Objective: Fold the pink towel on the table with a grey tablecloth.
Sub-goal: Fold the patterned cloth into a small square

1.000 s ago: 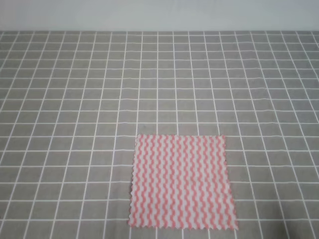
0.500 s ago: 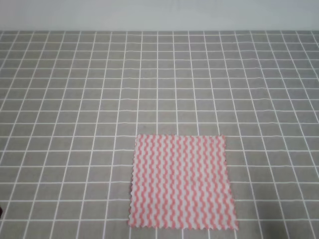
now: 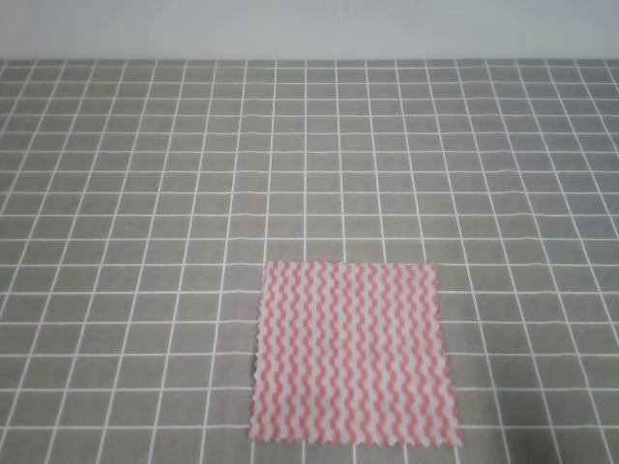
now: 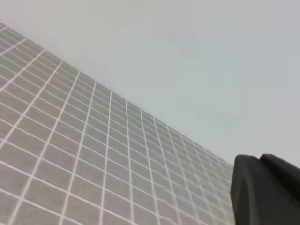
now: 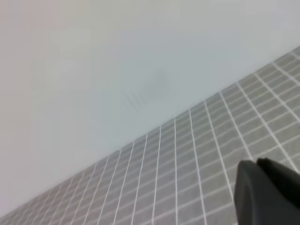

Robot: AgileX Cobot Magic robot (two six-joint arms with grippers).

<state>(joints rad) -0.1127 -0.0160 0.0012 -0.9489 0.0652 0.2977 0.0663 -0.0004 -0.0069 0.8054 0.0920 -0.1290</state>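
The pink towel (image 3: 353, 354) lies flat and unfolded on the table with a grey tablecloth (image 3: 145, 213), near the front edge, a little right of the middle. It has wavy pink-and-white stripes and scalloped edges. Neither gripper shows in the exterior high view. In the left wrist view only a black part of my left gripper (image 4: 266, 191) shows at the lower right, above the grid cloth (image 4: 70, 154). In the right wrist view a black part of my right gripper (image 5: 267, 194) shows at the lower right. The towel is out of both wrist views.
A plain pale wall (image 3: 309, 29) runs behind the table's far edge. The grid cloth (image 5: 187, 164) reaches that wall in both wrist views. No other objects show on the cloth.
A small dark bit at the lower left edge of the exterior view half a second ago is gone now. The towel has not moved.
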